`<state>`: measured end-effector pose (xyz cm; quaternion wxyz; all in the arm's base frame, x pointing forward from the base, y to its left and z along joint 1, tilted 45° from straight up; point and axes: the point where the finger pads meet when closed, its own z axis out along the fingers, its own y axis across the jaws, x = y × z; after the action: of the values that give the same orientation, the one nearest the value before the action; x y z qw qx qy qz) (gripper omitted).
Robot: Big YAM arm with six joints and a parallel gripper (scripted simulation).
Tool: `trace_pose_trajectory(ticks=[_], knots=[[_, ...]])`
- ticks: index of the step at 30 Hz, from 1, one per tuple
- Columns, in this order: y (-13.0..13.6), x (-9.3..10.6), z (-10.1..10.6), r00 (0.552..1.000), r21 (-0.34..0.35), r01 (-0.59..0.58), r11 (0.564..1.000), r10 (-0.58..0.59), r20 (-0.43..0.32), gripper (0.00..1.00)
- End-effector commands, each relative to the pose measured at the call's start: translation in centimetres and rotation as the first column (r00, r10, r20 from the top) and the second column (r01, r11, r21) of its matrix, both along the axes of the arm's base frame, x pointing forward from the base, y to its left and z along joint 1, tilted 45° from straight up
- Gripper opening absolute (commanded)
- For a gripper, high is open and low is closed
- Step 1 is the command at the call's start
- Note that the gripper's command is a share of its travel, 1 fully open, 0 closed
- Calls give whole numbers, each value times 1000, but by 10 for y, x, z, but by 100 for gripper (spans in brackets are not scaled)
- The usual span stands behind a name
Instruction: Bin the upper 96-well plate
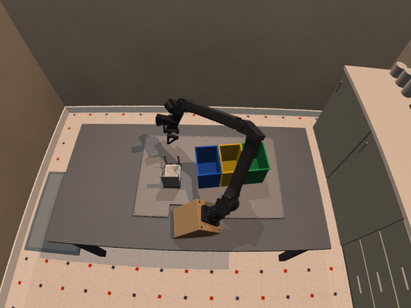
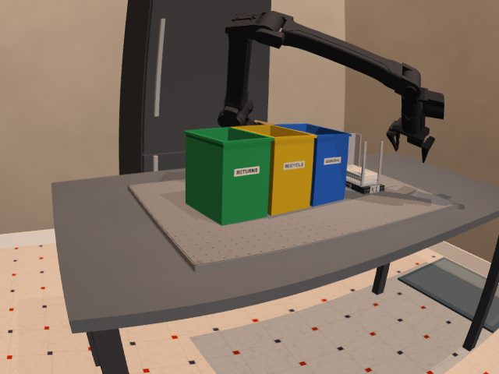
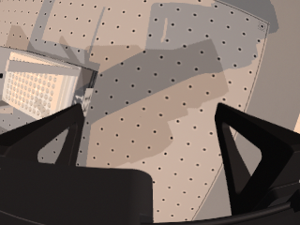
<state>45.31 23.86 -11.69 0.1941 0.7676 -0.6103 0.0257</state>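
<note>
The stack rack K1 (image 1: 171, 175) stands on the perforated mat, left of the bins, with the white 96-well plate (image 1: 172, 170) on top between thin posts. It also shows in the exterior view (image 2: 362, 174) and at the left edge of the wrist view (image 3: 40, 84). The lower plate is hidden under the upper one. The blue bin GENERAL (image 1: 208, 165) (image 2: 328, 164) stands upright beside the rack. My gripper (image 1: 171, 137) (image 2: 410, 146) (image 3: 149, 110) is open and empty, high above the mat, beyond the rack on its far side.
The yellow RECYCLE bin (image 2: 291, 169) and green RETURNS bin (image 2: 228, 178) stand upright in a row with the blue one. The arm's tan base box (image 1: 192, 219) sits at the table's front edge. A cabinet (image 1: 365, 159) stands at the right.
</note>
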Motion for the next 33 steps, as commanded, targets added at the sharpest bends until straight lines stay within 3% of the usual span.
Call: trace_pose_trajectory(ticks=[1, 17, 18, 24, 25, 26, 30, 33], knots=[[4, 2, 3, 1000, 6, -5, 1000, 5, 8, 100], [4, 2, 3, 1000, 6, -5, 1000, 5, 8, 100], [16, -7, 15, 999, -9, 10, 1000, -10, 32, 100], [25, -27, 23, 984, -70, 151, 986, -143, 104, 100], [30, -19, 26, 982, -58, 154, 986, -146, 119, 100], [26, -31, 24, 978, -82, 181, 980, -170, 121, 100], [30, -48, 28, 945, -119, 291, 949, -266, 188, 100], [26, -57, 12, 938, -159, 320, 934, -289, 190, 100]])
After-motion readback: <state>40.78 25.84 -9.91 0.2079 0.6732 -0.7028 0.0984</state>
